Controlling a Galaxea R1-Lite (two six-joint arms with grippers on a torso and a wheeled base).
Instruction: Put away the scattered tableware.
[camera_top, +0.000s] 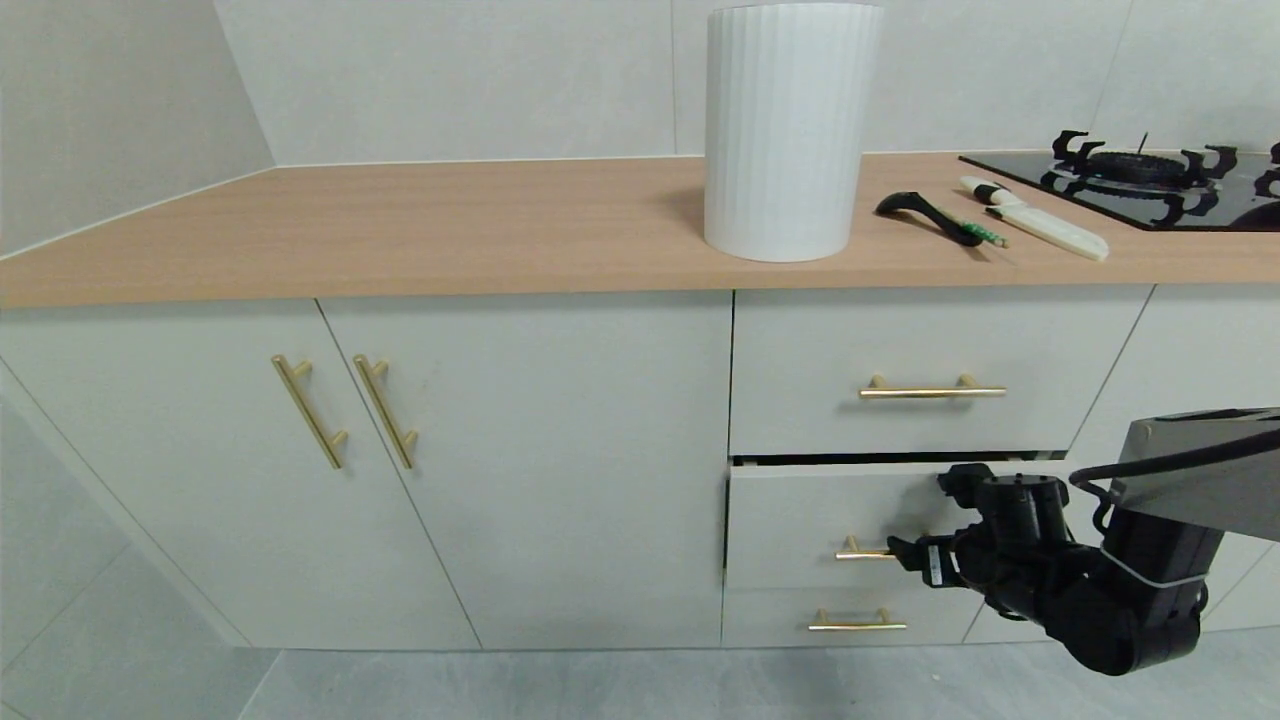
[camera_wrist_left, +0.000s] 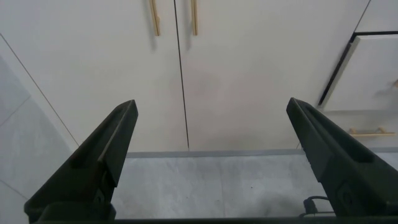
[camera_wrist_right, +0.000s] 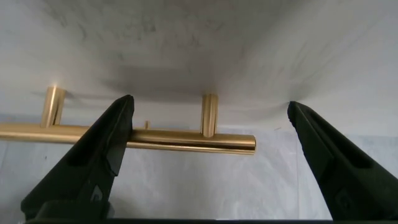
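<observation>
We see a white knife (camera_top: 1040, 222) and black-handled utensil (camera_top: 935, 217) lying right of the ribbed canister (camera_top: 783, 130). Below the canister, our right claw (camera_top: 900, 552) (camera_wrist_right: 208, 109) gapes at a drawer handle (camera_wrist_right: 161, 139); our left claw (camera_wrist_left: 211, 112) is released too.

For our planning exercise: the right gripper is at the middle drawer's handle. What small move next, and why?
Probably shut the right gripper on the handle: its fingers stand open at the bar, and the middle drawer is barely ajar, so pulling needs a grip.

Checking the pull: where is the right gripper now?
Head view, lower right: the right gripper is at the gold handle of the middle drawer, which stands ajar.
</observation>
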